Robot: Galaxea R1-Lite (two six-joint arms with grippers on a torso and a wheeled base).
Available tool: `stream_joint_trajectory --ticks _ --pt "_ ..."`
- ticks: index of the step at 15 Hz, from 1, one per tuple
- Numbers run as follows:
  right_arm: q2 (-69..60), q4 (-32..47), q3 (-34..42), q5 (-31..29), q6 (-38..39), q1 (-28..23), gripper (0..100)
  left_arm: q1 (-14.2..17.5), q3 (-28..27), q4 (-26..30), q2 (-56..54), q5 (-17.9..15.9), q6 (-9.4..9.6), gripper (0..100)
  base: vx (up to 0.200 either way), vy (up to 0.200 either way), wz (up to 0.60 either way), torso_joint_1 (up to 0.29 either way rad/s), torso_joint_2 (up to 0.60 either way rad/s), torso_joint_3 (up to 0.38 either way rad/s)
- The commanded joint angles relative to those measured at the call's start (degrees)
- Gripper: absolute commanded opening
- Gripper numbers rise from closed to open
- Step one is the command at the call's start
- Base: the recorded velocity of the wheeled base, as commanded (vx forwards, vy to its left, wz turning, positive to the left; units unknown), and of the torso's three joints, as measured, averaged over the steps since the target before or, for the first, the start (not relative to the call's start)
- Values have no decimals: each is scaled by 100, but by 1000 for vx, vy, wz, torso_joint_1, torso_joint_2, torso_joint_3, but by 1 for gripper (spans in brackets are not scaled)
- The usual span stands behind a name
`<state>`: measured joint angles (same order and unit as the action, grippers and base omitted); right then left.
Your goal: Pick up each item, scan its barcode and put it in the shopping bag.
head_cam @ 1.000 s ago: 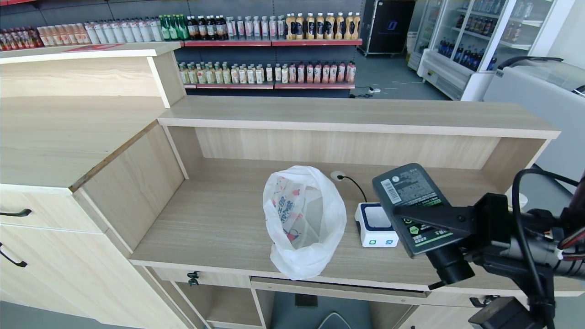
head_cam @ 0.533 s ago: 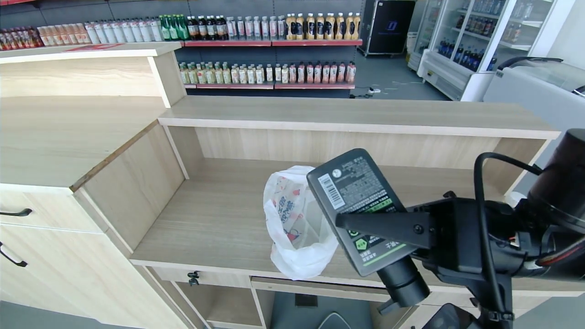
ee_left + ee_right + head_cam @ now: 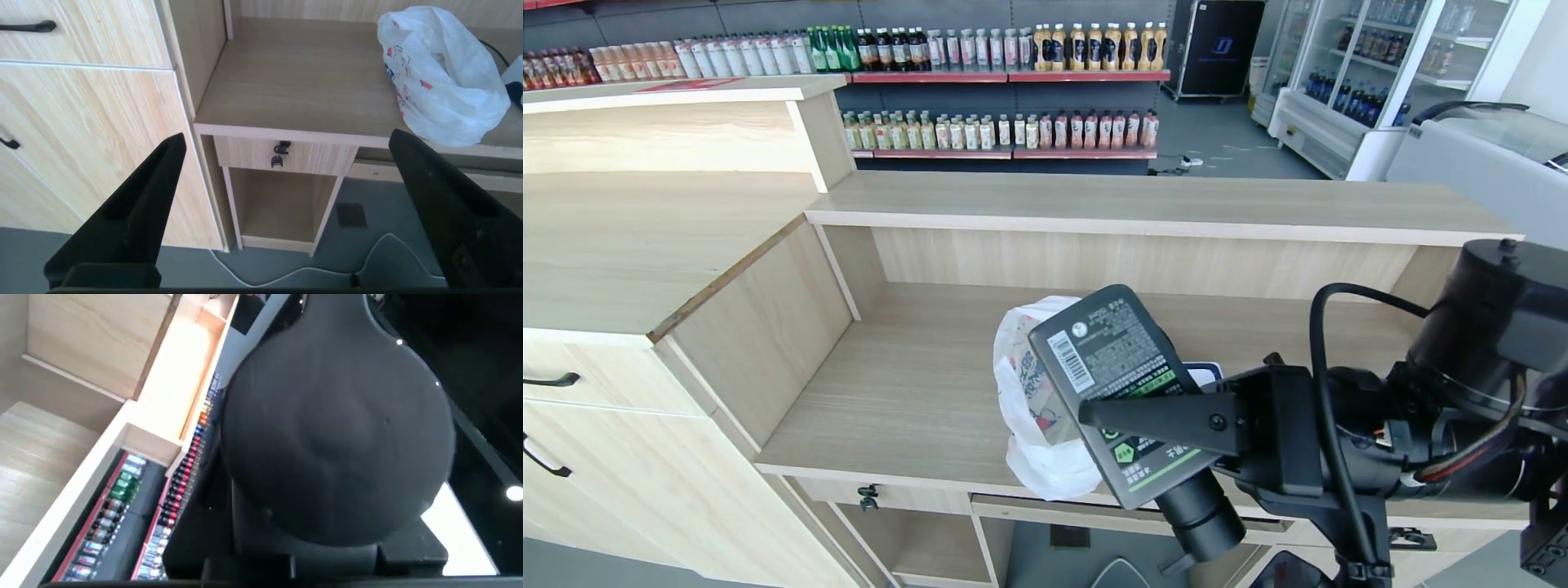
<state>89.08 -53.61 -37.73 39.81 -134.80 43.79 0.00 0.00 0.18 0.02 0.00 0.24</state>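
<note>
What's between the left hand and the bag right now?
In the left wrist view, just bare desk and its drawer front lie between the open left hand and the bag; nothing stands in that stretch.

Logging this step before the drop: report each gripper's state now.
Left gripper: open, holding nothing.
Right gripper: closed on the black bottle.
</note>
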Motion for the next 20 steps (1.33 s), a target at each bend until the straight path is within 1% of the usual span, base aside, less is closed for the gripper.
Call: stream_joint_trajectory --ticks 1,6,7,12,15,17,19,20 --pt "40 9 11 0 7 24 0 0 0 -1 -2 0 2 100 0 0 0 0 0 0" --pt "145 18 -112 70 499 130 0 0 0 -1 -2 0 2 100 0 0 0 0 0 0" --pt "215 35 -147 211 587 279 0 0 0 -1 -2 0 2 100 0 0 0 0 0 0" --pt "189 53 -103 237 596 534 0 0 0 -1 -2 0 2 100 0 0 0 0 0 0" --pt "-4 53 -41 237 569 525 0 0 0 -1 -2 0 2 100 0 0 0 0 0 0" --pt "-224 62 213 237 560 402 0 0 0 -1 -2 0 2 100 0 0 0 0 0 0" --pt "-347 70 319 229 543 271 0 0 0 -1 -2 0 2 100 0 0 0 0 0 0" --pt "-400 193 363 229 490 148 0 0 0 -1 -2 0 2 100 0 0 0 0 0 0"
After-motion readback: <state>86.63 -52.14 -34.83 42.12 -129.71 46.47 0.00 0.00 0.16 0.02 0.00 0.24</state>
